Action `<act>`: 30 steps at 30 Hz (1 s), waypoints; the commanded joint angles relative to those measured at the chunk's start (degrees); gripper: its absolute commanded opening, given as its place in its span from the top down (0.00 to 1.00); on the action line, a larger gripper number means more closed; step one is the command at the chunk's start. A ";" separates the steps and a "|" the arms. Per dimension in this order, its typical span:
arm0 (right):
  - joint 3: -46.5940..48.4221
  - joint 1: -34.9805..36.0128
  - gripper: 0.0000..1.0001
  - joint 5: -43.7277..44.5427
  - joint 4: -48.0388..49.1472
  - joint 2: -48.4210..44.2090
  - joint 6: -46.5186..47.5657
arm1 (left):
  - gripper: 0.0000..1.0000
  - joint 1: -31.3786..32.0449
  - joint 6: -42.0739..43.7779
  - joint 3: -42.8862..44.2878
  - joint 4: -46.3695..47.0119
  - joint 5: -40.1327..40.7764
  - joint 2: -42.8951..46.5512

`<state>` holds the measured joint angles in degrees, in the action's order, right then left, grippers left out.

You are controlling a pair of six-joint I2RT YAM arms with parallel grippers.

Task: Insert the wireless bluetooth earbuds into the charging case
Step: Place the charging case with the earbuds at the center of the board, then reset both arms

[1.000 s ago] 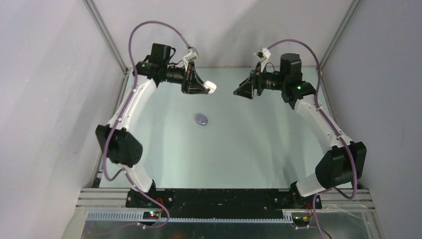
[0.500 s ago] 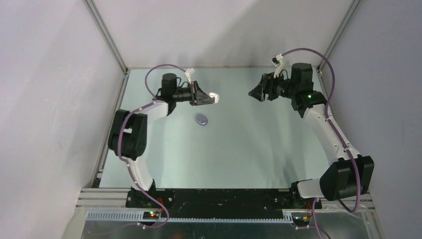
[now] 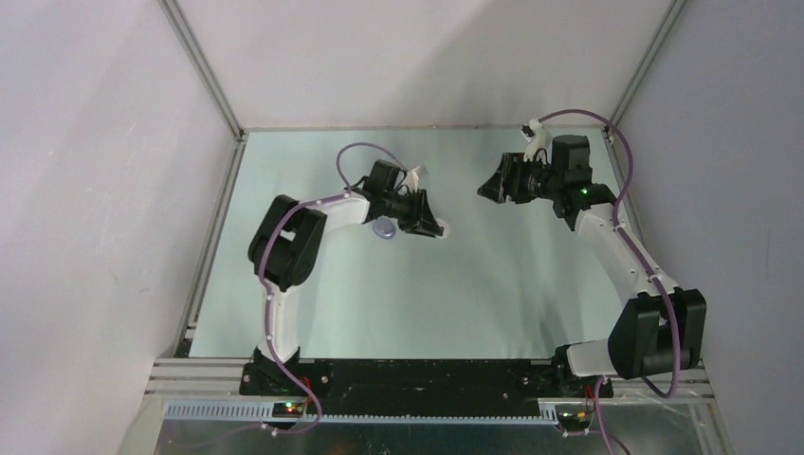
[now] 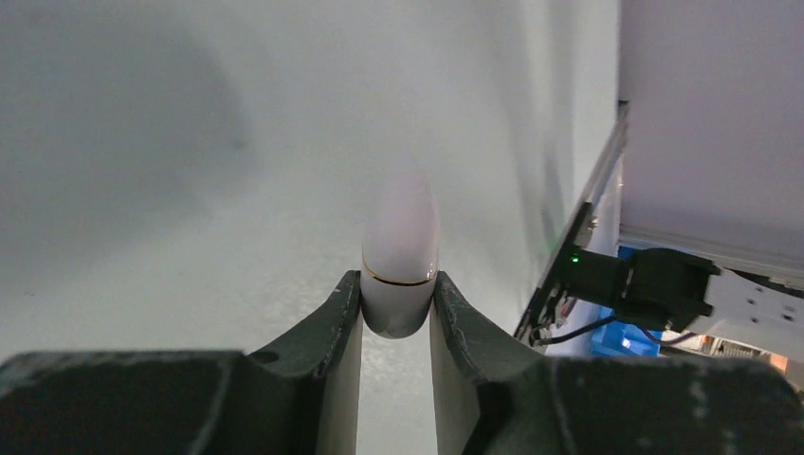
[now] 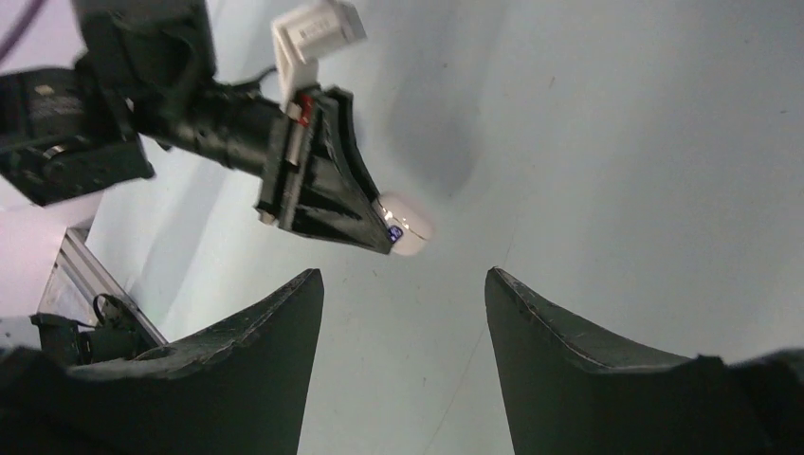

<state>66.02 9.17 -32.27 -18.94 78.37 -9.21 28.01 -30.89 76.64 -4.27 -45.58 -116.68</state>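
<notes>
Two cases are showing. The left claw (image 4: 398,289) is pinching one white case (image 4: 402,237) tight over the bench (image 3: 474,284), and one purple case (image 3: 383,228) is lying at its 9 o'clock. The right claw (image 5: 403,277), at 2 o'clock, is gaping wide, holding nothing.

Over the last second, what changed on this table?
The left gripper, shut on the white case, swung nearer the bases and rightward, ending beside the purple case. The right gripper drew back rightward. Unchanged: purple case unmoved, right gripper open and empty.
</notes>
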 commanded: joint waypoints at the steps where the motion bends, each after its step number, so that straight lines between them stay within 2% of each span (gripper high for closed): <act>1: -0.10 -1.27 0.33 0.68 3.27 1.18 -3.24 | 0.89 1.25 -1.24 -0.29 -0.97 3.39 -3.27; 3: -0.09 -1.67 0.33 0.42 3.41 1.79 -3.29 | 0.87 1.56 -0.85 0.03 -1.86 4.06 -3.74; 5: -0.10 -2.00 0.33 0.21 3.29 2.36 -3.27 | 0.80 1.52 1.18 1.01 -4.14 5.17 -3.46; 9: -0.06 -2.63 0.33 -0.21 4.02 3.08 -3.00 | 0.60 0.80 6.28 3.99 -11.59 11.65 -1.77; 11: 0.54 -3.12 0.33 -0.70 3.10 3.33 -2.45 | 0.46 0.29 9.46 5.60 -14.91 13.77 0.03; 14: 3.08 -3.89 0.33 -1.06 0.21 3.85 0.39 | 0.05 -1.33 13.73 9.57 -21.82 16.49 3.64; 18: 9.07 -4.65 0.32 -1.19 -6.52 5.04 6.14 | 0.01 -4.45 20.21 16.99 -31.39 18.69 7.96; 21: 15.56 -4.72 0.03 -2.08 -10.36 7.09 7.77 | 0.00 -7.18 25.52 22.72 -37.03 21.67 10.91; 22: 16.65 -4.65 0.02 -1.34 -9.83 7.43 7.23 | 0.00 -8.85 26.41 23.98 -36.86 24.24 13.16; 24: 18.74 -4.51 0.01 0.51 -5.53 8.28 5.97 | 0.00 -11.71 26.61 22.94 -33.24 28.86 17.45; 25: 18.85 -4.29 0.01 1.97 -3.67 8.73 5.35 | 0.00 -13.72 26.51 21.88 -28.44 30.46 20.73; 28: 20.75 -1.82 0.01 19.37 -0.24 10.36 0.55 | 0.00 -17.19 26.37 13.74 -16.66 37.68 26.94; 30: 22.60 -0.74 0.01 25.01 -1.35 12.10 -0.19 | 0.00 -18.69 27.54 10.29 -9.76 39.31 29.73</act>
<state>84.64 6.28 -23.46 -22.57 87.42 -6.07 11.81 -6.96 92.07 -27.42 -15.27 -93.19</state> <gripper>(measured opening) 0.993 0.996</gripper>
